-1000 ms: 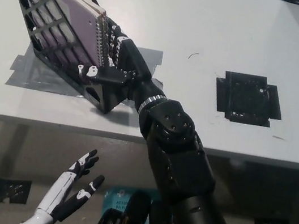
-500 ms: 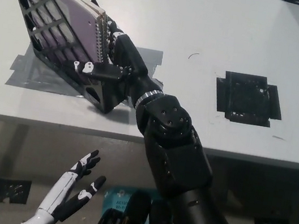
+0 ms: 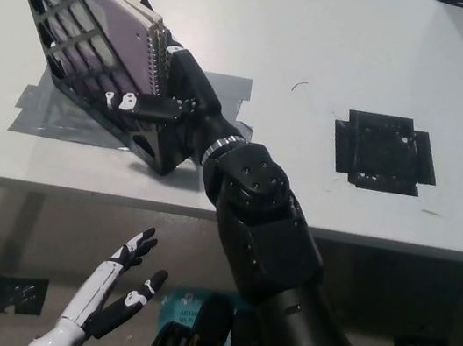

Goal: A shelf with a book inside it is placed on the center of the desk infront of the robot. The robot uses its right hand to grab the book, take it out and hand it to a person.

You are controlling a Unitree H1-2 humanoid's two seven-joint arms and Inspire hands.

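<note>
On the desk's left side, a black lattice shelf [image 3: 58, 15] is shown standing tilted on strips of grey tape [image 3: 55, 112] fixed to the white desk [image 3: 325, 38]. Within the shelf a spiral-bound book [image 3: 98, 13] with a pale purple cover is held, its wire binding turned toward the robot's right and exposed at the shelf's open end. The black right hand [image 3: 161, 90] is seen at that open end, reached in from the near edge of the desk by the black right arm [image 3: 253, 203]. Its fingers [image 3: 176, 66] are laid against the spiral binding, and a white-tipped finger [image 3: 123, 102] is extended along the shelf's lower frame beneath the book; the book's end is thus bracketed between them, though whether a firm grasp is closed on it cannot be told. The book is shown lying inside the shelf. Toward the desk's right side, well apart from the shelf, a square patch of black tape [image 3: 384, 152] is marked on the surface. Below the desk's near edge, at the lower left, the white left hand [image 3: 109, 295] is shown at rest with its fingers spread apart and nothing held.
</note>
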